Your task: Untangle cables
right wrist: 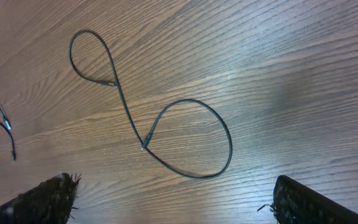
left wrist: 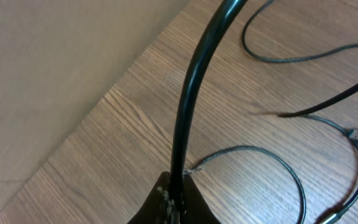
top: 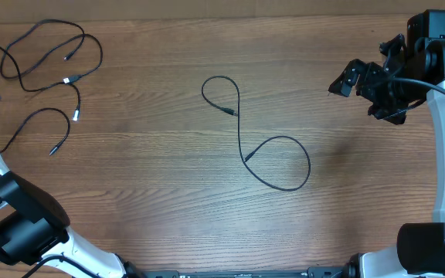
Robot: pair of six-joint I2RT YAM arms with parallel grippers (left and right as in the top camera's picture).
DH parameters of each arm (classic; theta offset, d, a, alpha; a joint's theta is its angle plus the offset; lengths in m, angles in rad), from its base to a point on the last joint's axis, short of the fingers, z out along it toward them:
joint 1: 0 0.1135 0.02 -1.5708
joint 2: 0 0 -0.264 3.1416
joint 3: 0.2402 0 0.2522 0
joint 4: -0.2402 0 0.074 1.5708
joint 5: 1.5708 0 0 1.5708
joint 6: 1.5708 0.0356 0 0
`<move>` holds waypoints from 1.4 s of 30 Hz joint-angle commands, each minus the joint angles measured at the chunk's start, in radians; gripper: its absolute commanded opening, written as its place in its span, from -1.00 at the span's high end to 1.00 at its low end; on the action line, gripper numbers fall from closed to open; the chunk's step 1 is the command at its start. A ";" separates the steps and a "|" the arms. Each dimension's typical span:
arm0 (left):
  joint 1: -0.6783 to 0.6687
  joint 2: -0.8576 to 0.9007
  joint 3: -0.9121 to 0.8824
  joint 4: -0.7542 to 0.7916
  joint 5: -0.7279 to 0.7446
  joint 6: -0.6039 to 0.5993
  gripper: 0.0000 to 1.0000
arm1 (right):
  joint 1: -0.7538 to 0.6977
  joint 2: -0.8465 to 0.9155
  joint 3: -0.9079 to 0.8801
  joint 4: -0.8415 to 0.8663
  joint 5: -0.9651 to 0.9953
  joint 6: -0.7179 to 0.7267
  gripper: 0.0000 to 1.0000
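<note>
One cable (top: 273,158) lies free mid-table, the other cables (top: 49,58) bunched at the far-left corner — there the left gripper (left wrist: 174,186), clenched on one cord (left wrist: 188,106), should next draw it clear; the right gripper (right wrist: 176,202) hangs wide, empty.

1 thin black cable (top: 241,139) in 2 loops, centre, tangled cables (top: 68,79) far-left

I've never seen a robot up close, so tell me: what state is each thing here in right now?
middle cable: lying loose, curled in two loops, nothing gripping it.
corner cables: overlapping each other, not separated yet.
left pincer: shut, beside the corner cables.
right pincer: wide open, empty, above the table.
</note>
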 commanded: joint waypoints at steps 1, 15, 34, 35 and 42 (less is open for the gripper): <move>0.008 0.027 -0.011 0.025 -0.014 -0.013 0.87 | 0.003 -0.013 0.002 0.004 -0.005 0.002 -1.00; 0.003 0.055 0.003 0.047 -0.188 -0.028 -0.59 | 0.003 -0.013 0.002 0.004 -0.005 0.002 -1.00; -0.002 0.124 0.002 -0.187 0.261 -0.172 -0.56 | 0.003 -0.013 0.002 0.004 -0.005 0.002 -1.00; -0.004 0.140 0.002 -0.192 0.274 -0.181 -0.56 | 0.003 -0.013 0.002 0.004 -0.005 0.002 -1.00; -0.025 0.240 0.002 -0.177 0.424 -0.182 -0.57 | 0.003 -0.013 0.002 0.004 -0.005 0.002 -1.00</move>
